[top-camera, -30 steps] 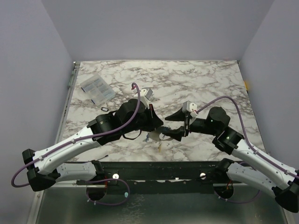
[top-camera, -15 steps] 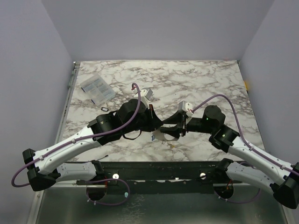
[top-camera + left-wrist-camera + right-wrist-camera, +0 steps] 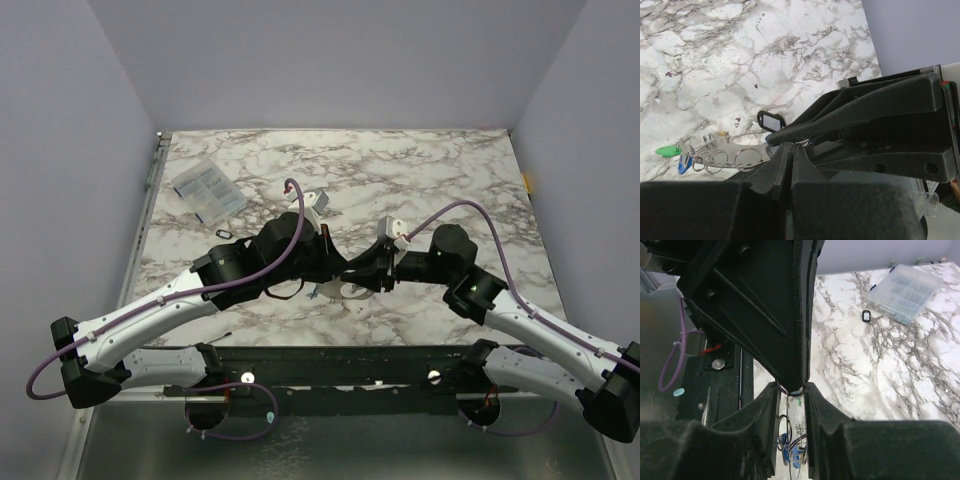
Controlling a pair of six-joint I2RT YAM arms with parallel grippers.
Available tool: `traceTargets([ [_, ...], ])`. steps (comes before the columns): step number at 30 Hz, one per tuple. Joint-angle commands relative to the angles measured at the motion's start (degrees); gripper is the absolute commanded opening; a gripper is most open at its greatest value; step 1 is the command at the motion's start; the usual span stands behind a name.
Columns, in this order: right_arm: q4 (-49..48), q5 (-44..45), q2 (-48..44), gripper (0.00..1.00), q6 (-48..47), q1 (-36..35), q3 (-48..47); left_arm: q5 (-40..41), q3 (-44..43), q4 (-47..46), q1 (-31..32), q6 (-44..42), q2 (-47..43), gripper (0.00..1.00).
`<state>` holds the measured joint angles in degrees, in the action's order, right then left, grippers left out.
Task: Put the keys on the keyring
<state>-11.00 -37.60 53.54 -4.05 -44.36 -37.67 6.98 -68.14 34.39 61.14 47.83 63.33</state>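
Pinching the keyring in my left claw, jaws fully closed on its near end. Loose rings on a flat metal strip stick out sideways from that claw's tips, over the marble table. The keys sit at the end of the bunch farthest from the left claw. The green key is outermost, the blue key is just beside it, and a yellowish head is a bit closer in.

My right claw meets the left one tip to tip, well above the table. Its jaws stand narrowly apart, one finger on each side of a thin ring and the left claw's tip. I cannot tell if the pads actually press the ring. In the right wrist view, blue and green keys dangle just under the right claw's tips, in the gap between its fingers.

Well beyond the right claw, a clear plastic box lies on the table. A small black tag lies just beside it, on the claw's side.
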Motion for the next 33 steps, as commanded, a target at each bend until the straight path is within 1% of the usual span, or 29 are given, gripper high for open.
traceTargets([
  [1,-1.3,-0.9,0.2,0.35,-0.7,-0.6,-1.2,0.8,-1.3,-0.8,0.1,0.7,-0.5,0.0],
  [3,-0.8,-1.0,0.1,0.43,-1.1,-0.6,-1.1,0.7,-1.4,-0.7,0.1,0.7,-0.5,0.0],
  [5,-0.5,-0.9,-0.2,0.46,-1.3,-0.6,-1.0,0.7,-1.5,-0.6,0.1,0.8,-0.4,0.0],
  [7,-0.3,-1.0,-0.4,0.46,-1.4,-0.7,-0.9,0.7,-1.6,-0.6,0.1,0.8,-0.3,0.0],
  [10,0.1,-1.1,-0.5,0.45,-1.9,-0.7,-0.8,0.6,-1.6,-0.6,0.1,0.9,-0.3,0.0],
  [11,0.5,-1.0,-0.5,0.44,-2.1,-0.8,-0.9,0.6,-1.7,-0.5,0.1,0.9,-0.3,0.0],
  [13,1.0,-0.8,-0.5,0.38,-2.6,-0.7,-0.9,0.5,-1.8,-0.5,0.1,0.9,-0.3,0.0],
  [15,1.3,-0.7,-0.3,0.38,-2.8,-0.8,-1.0,0.4,-1.8,-0.5,0.1,0.9,-0.3,0.0],
  [20,1.9,-0.4,0.5,0.48,-3.1,-0.9,-1.2,0.3,-1.9,-0.4,0.1,0.9,-0.3,0.0],
  [21,2.0,-0.4,0.6,0.49,-3.1,-0.9,-1.3,0.3,-1.8,-0.5,0.1,0.8,-0.3,0.0],
  [23,1.9,-0.4,0.8,0.47,-3.1,-1.0,-1.3,0.3,-1.8,-0.4,0.1,0.9,-0.3,0.0],
  [28,2.3,0.1,1.5,0.39,-3.3,-1.2,-1.3,0.4,-1.6,-0.4,0.1,0.9,-0.4,0.0],
  [33,1.6,0.3,1.7,0.22,-3.1,-1.3,-1.1,0.4,-1.4,-0.4,0.1,0.8,-0.6,0.0],
])
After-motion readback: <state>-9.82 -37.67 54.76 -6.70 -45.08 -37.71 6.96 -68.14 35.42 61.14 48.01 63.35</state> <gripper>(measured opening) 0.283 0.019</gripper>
